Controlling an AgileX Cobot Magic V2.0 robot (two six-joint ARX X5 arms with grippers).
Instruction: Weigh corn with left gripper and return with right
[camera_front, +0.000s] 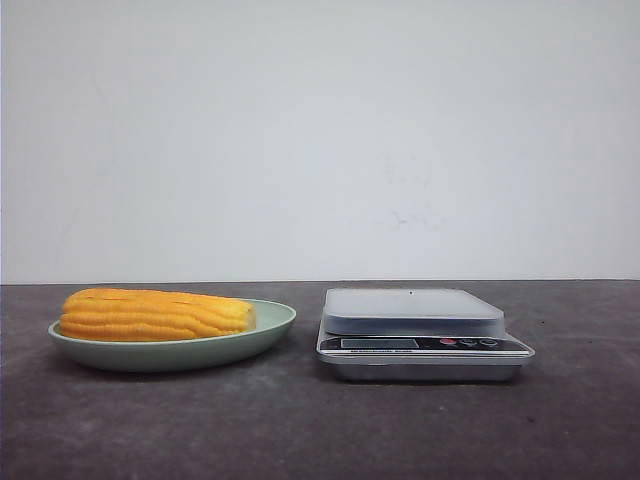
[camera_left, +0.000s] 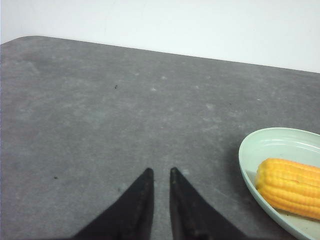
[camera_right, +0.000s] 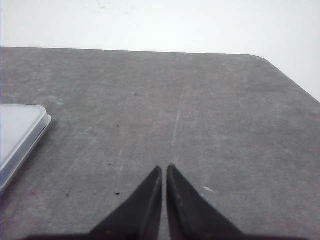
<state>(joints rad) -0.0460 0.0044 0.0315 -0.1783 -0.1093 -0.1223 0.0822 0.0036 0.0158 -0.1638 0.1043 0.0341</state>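
Grey desk (camera_front: 300, 430), white wall. Corn (camera_front: 155, 314) on plate (camera_front: 275, 322), scale (camera_front: 415, 312) bare. Left fingers (camera_left: 159, 172) slightly apart, right fingers (camera_right: 164, 168) near-closed. Risk: round cob rolling off scale.

No legible text.
The kitchen scale (camera_front: 424, 335) has a display and a printed line, both too small to read.

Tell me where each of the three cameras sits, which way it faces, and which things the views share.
Front view: low at table height, facing forward to the wall; shows the corn on the green plate and the scale; no robot parts visible.
Left wrist view: on the left arm, looking down over the left end effector at the table; jaws slightly apart, plate and corn off to one side.
Right wrist view: on the right arm, over the right end effector, jaws nearly together, the scale's corner at the edge.
Shared: front and left wrist show corn and plate; front and right wrist show the scale.
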